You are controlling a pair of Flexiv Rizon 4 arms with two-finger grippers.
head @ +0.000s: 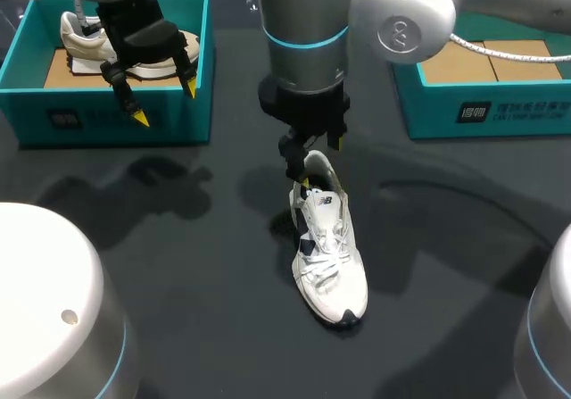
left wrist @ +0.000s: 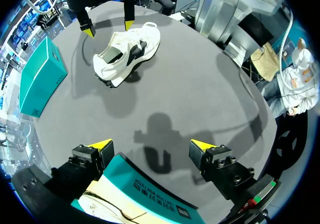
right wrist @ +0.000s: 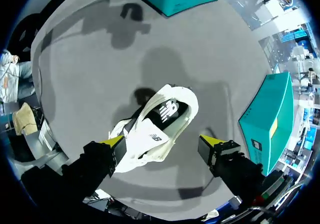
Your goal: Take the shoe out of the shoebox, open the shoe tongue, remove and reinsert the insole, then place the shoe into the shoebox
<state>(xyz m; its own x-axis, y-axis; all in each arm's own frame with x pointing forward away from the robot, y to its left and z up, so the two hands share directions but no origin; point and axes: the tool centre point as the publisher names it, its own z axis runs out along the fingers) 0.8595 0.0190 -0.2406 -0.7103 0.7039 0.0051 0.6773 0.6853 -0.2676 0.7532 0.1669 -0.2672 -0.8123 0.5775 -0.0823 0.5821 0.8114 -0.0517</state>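
Now: white shoe out on the table, both grippers spread.

Your head view puts the white shoe on its sole mid-table, between the left shoebox and the right shoebox, its heel partly covered by the right gripper. The right wrist view shows the heel opening between that gripper's spread fingers, with one tip just beside the shoe's side and the other apart; you cannot tell whether the near tip touches. The left gripper, fingers wide and holding nothing, hangs over the left shoebox's front wall, which the left wrist view shows just beneath it. A beige shoe lies inside.
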